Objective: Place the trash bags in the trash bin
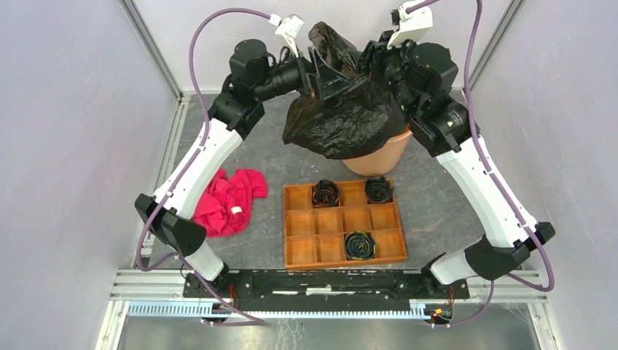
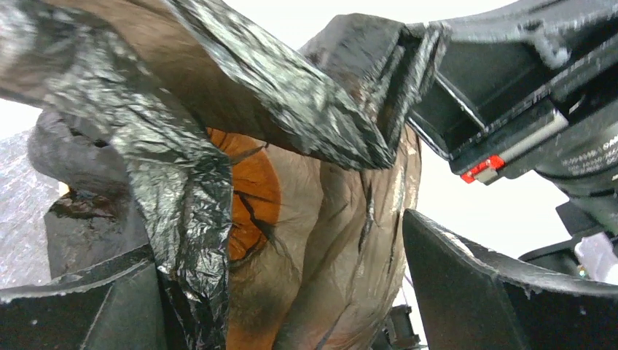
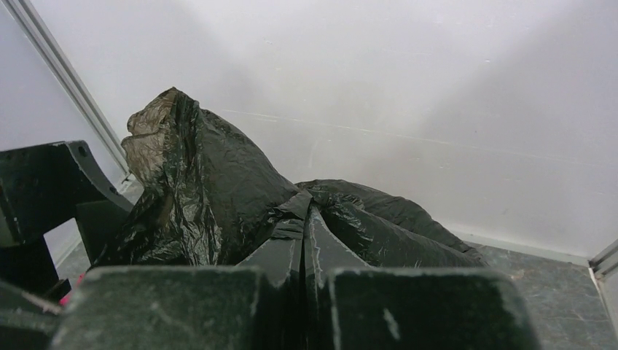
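Nearest the arm bases, a compartmented wooden tray (image 1: 329, 220) sits on the grey counter (image 1: 437, 204). It holds three dark rolls: one (image 1: 359, 244) in its near row and two (image 1: 325, 193) (image 1: 378, 189) in its far row. A crumpled red cloth (image 1: 229, 200) lies to the left of the tray, apart from it.

Just beyond the tray's far edge stands the trash bin (image 1: 379, 157), a pale orange bucket. Only its near side shows below the plastic. The trash bag (image 1: 342, 124) is draped over the bin's mouth. Most of the glossy black film sags over the rim on the left side, and a peak of it is pulled up above the bin between the two arms.

At that height the left gripper (image 2: 284, 284) has its jaws spread wide apart. Bag film hangs loosely through the gap and over one finger (image 2: 73, 306) (the bin's orange shows through the brownish plastic there). The right gripper (image 3: 306, 248), facing it from the other side, has its jaws pressed together with a fold of the bag pinched between them. The film bunches up past its fingertips toward the back wall.
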Tool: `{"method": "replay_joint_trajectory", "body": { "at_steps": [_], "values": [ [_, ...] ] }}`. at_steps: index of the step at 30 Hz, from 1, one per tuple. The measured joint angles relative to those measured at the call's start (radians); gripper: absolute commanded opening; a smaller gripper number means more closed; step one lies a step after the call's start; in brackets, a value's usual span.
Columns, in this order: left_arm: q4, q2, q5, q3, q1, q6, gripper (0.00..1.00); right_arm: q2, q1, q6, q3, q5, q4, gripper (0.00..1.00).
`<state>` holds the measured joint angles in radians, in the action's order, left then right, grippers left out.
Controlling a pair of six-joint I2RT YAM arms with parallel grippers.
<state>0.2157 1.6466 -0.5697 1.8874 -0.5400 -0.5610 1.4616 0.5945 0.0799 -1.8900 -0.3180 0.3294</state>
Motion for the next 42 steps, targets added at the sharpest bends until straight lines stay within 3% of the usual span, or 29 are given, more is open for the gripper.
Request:
{"method": "replay_joint_trajectory", "body": {
  "at_steps": [8,10,13,15,18,22,31,36,42],
  "values": [
    [0.005,-0.013,0.022,-0.061,-0.115,0.112,0.99,0.004,-0.001,0.021,-0.004,0.000,-0.003,0.00],
    [0.018,-0.011,0.056,-0.064,-0.138,0.124,0.82,0.004,-0.001,0.025,-0.004,0.002,-0.003,0.00],
    [0.053,-0.001,0.146,-0.035,-0.150,0.133,0.35,0.004,-0.001,0.028,-0.004,0.004,-0.006,0.06],
    [0.084,0.018,0.232,0.006,-0.147,0.139,0.15,0.000,-0.001,0.026,0.006,0.004,-0.015,0.26],
    [0.105,0.025,0.341,0.019,-0.138,0.140,0.03,-0.021,-0.001,0.011,0.047,0.004,-0.026,0.55],
    [0.134,0.026,0.455,0.019,-0.120,0.138,0.02,-0.055,-0.002,-0.023,0.087,0.004,-0.023,0.72],
    [0.133,0.024,0.480,-0.060,-0.081,0.129,0.02,-0.164,-0.030,-0.094,0.101,-0.029,-0.043,0.86],
    [0.151,0.022,0.462,-0.115,-0.079,0.129,0.02,-0.134,-0.147,-0.066,0.047,0.014,-0.055,0.88],
    [0.147,-0.005,0.438,-0.135,-0.079,0.149,0.02,0.036,-0.378,0.072,-0.038,0.232,-0.089,0.92]
  ]
}}
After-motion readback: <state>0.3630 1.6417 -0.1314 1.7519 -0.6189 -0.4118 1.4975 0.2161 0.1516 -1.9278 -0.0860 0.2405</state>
